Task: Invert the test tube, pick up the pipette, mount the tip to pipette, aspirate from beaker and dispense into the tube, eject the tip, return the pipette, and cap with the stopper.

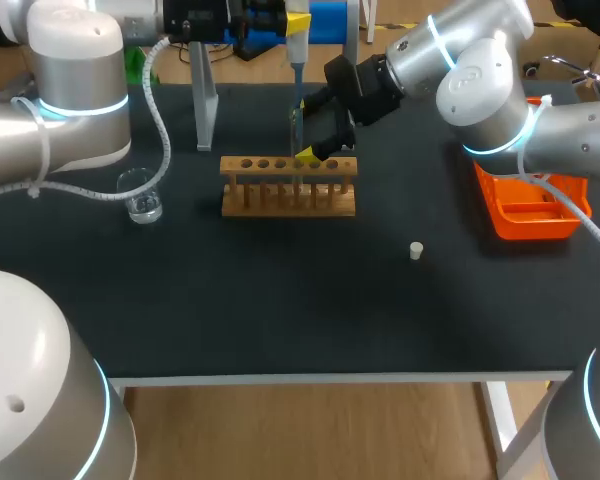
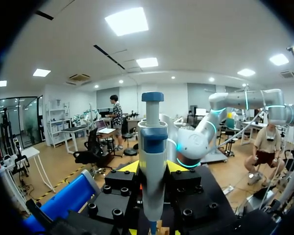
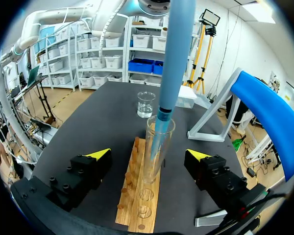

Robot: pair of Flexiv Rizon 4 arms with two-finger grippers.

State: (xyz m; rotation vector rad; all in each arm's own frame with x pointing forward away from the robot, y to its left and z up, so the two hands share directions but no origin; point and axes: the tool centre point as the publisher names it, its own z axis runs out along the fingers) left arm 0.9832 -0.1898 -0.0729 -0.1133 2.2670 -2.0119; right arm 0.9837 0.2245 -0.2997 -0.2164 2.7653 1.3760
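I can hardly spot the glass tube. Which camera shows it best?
The right wrist view: the test tube stands clear in the rack, with the pipette tip in its mouth. The head view shows it only faintly. In the left wrist view the pipette blocks it.

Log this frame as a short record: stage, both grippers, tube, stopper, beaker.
stage: likely dispensing; pipette tip sits inside the test tube mouth
left gripper: shut on pipette, above the rack
right gripper: open, fingers either side of test tube, not touching
test tube: upright in rack, uncapped
stopper: loose on table, right of rack
beaker: on table, left of rack
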